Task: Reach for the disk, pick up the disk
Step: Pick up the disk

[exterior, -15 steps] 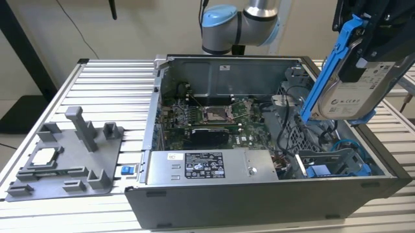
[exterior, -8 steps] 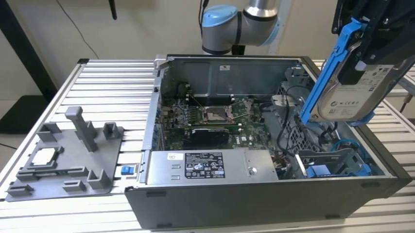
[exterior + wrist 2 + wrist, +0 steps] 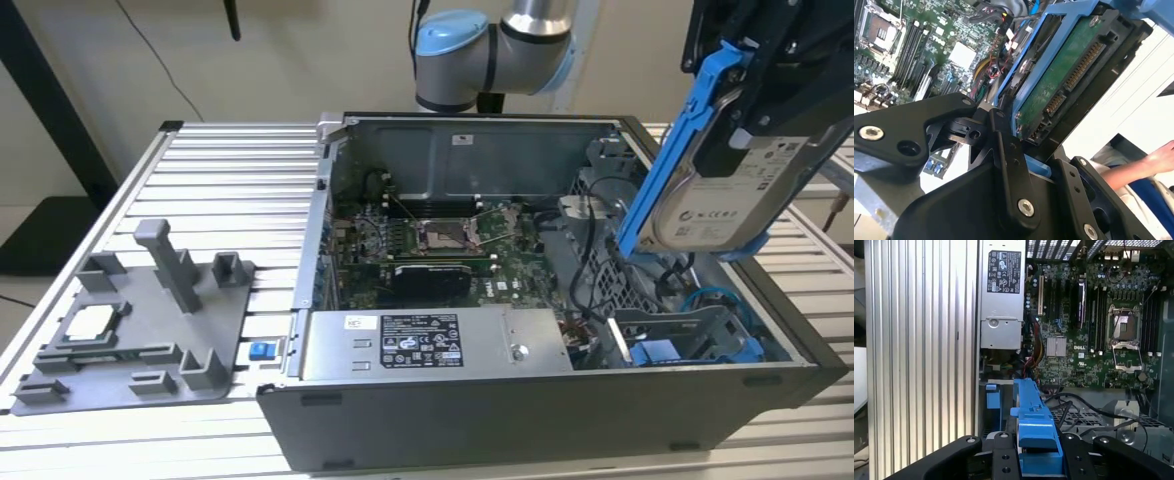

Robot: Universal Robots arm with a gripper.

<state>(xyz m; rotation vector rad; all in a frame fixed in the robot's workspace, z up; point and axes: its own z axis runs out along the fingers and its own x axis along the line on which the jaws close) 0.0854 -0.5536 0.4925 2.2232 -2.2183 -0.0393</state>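
One hand (image 3: 767,100) grips the disk (image 3: 727,195), apparently above the open case (image 3: 534,400).

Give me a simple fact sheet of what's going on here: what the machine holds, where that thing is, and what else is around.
Held item: the disk, in its blue bracket
Holder: the pincer, shut on the bracket
Disk position: lifted, tilted, above the open computer case
Inside case: motherboard, power supply box
On the table: grey fixture tray, at the exterior view's left
Nearby: a person's arm
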